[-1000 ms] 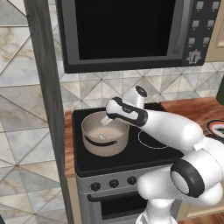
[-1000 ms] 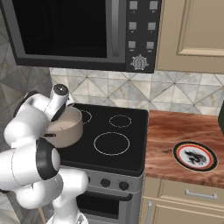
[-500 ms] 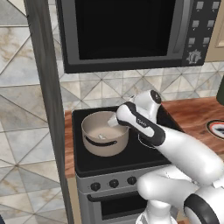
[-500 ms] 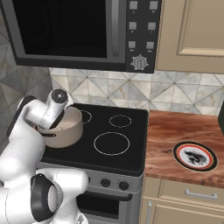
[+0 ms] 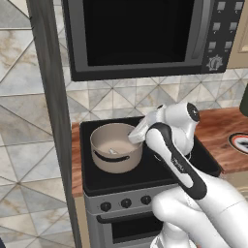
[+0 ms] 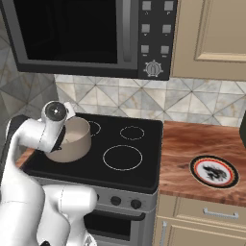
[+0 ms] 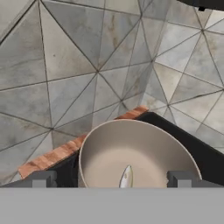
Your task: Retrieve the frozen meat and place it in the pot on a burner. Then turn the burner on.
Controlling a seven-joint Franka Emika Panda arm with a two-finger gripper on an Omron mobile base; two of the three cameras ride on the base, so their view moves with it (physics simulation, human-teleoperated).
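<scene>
The beige pot [image 5: 116, 154] stands on a burner at the left of the black stove top [image 5: 160, 167]. Its dark handle band faces the front. The frozen meat [image 5: 112, 151], a small pale lump, lies on the pot's cream bottom. My gripper [image 5: 135, 136] hangs at the pot's right rim, tilted down toward the inside. In the hand view its open fingertips [image 7: 43, 178] frame the pot [image 7: 135, 148], and the frozen meat [image 7: 127, 176] lies far below them in the pot, held by nothing. My arm covers part of the pot [image 6: 77, 139] in the right base view.
Knobs line the stove front. Thin white rings [image 6: 122, 157] mark the stove top right of the pot. A microwave [image 5: 140, 34] hangs close above. A wooden counter [image 6: 202, 149] with a round plate [image 6: 214, 171] lies to the right, a tall tiled wall to the left.
My hand has drawn back a little to the right, from above the pot's middle to its right rim, and my elbow has swung low. The jaws stayed open and the meat stayed in the pot.
</scene>
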